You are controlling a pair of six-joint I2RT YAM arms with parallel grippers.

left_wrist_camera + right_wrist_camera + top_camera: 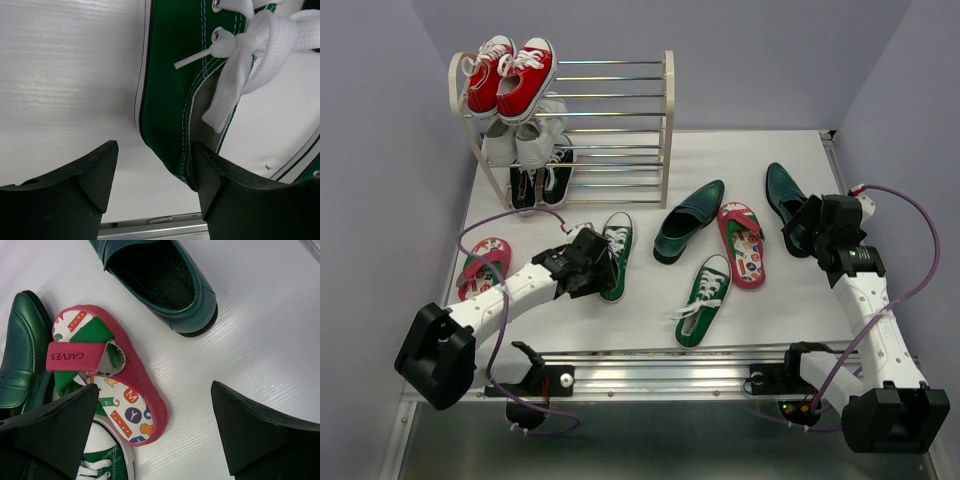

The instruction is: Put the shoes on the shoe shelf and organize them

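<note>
I had my left pincer (154,150) open astride the heel wall of a green canvas sneaker (170,75) lying on the counter (65,75) in front of the shoe shelf (667,110), right pincer (155,387) gaping empty by a loafer, so next up, I reckoned: squeeze and lift.

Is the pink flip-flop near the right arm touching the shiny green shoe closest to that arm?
Apart. The right wrist view shows a strip of bare white table between the flip-flop and the heel of the dark green loafer.
</note>
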